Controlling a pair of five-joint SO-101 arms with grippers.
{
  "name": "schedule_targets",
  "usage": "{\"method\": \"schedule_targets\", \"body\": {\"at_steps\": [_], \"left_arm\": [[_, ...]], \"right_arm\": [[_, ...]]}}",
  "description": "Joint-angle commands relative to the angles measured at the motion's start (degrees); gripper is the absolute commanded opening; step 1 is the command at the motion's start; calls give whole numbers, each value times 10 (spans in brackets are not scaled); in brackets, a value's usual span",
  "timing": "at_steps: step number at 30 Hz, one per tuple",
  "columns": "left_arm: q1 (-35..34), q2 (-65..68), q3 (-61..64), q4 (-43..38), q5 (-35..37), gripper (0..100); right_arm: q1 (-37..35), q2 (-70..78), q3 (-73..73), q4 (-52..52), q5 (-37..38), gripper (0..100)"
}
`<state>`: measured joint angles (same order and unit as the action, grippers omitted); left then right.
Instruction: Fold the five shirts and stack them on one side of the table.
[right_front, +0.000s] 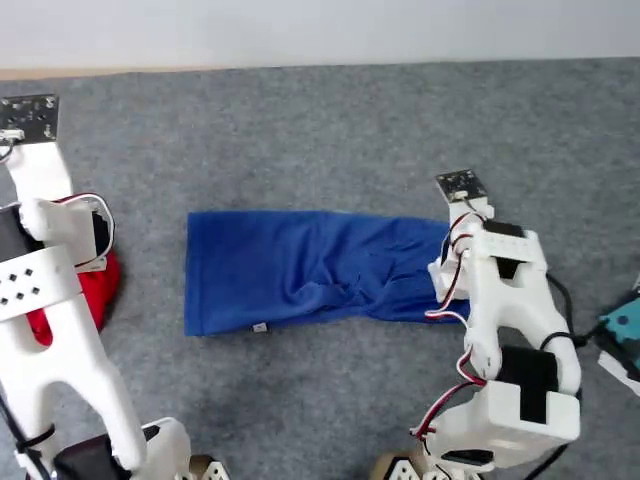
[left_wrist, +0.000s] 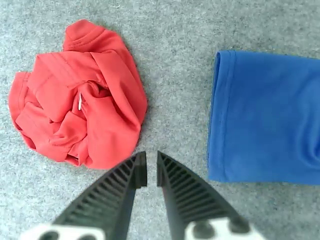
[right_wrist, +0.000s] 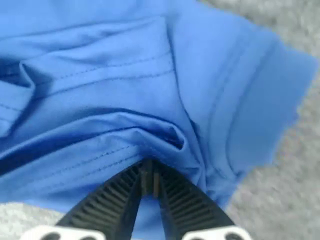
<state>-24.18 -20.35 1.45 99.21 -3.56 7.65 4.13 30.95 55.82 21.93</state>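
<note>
Grey carpet-like table cover (right_front: 330, 130) meets a pale wall (right_front: 300, 30) behind.

Soft matt cloth: blue shirt (right_front: 300, 270), red shirt (left_wrist: 75, 100); rough felt-like table cover (right_front: 300, 130).

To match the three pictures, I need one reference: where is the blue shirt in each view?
High view: the blue shirt lies mid-table, one end under the right arm.
Left wrist view: its hemmed end lies across grey mat from the red shirt.
Right wrist view: one fold sits pinched in the right tool.
Shared landmark: the grey mat.
</note>
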Motion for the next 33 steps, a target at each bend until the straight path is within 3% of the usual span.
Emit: {"method": "schedule_targets", "body": {"at_steps": [1, 7, 13, 21, 33], "left_arm": [[0, -15, 1, 12, -5, 47], [-2, -16, 1, 12, -5, 47], [-4, -20, 1, 13, -5, 46], [-66, -18, 3, 13, -6, 46], [-68, -21, 4, 13, -4, 44]], "right_arm": [[11, -52, -44, 53, 8, 9], [-29, -160, -45, 87, 7, 9], [-136, -201, -43, 115, 4, 9], [-251, -200, 3, 68, -36, 9], [-335, -200, 43, 27, -47, 9]]}}
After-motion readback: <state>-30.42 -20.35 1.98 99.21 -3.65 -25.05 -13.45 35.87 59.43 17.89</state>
